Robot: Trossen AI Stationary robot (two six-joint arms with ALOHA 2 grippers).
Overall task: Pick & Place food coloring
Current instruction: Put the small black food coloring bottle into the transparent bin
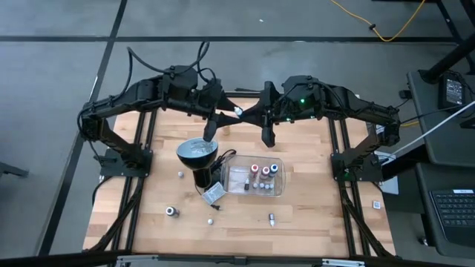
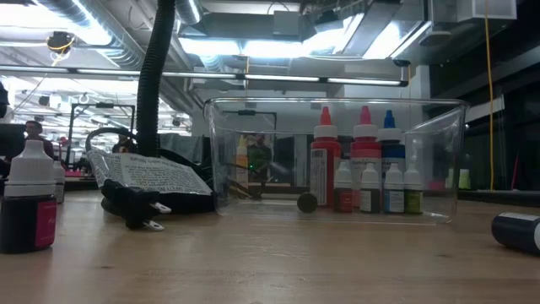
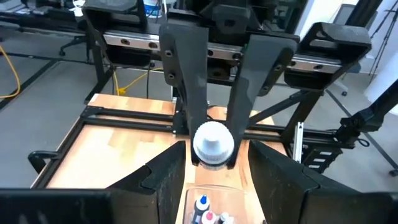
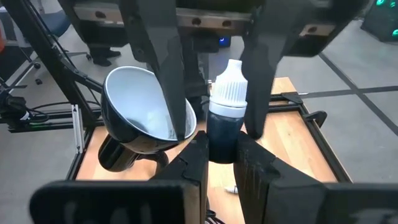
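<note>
The right tool grips a white-capped small bottle, the left is open around its cap: left tool [image 1: 210, 135] just behind the clear rectangular plastic tray [image 1: 278, 187], right tool [image 1: 269, 138] likewise.

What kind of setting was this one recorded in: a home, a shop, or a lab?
Most likely a robotics lab or workshop: a wooden table framed by black rails, exposed ceiling ducts with strip lights in the low view, and a desk with a keyboard beside the rig.

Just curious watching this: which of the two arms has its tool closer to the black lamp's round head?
Left. The left tool hangs at the far rim of the lamp head, open around the cap of a small bottle. The right tool holds that bottle farther off, just behind the clear tray.
</note>
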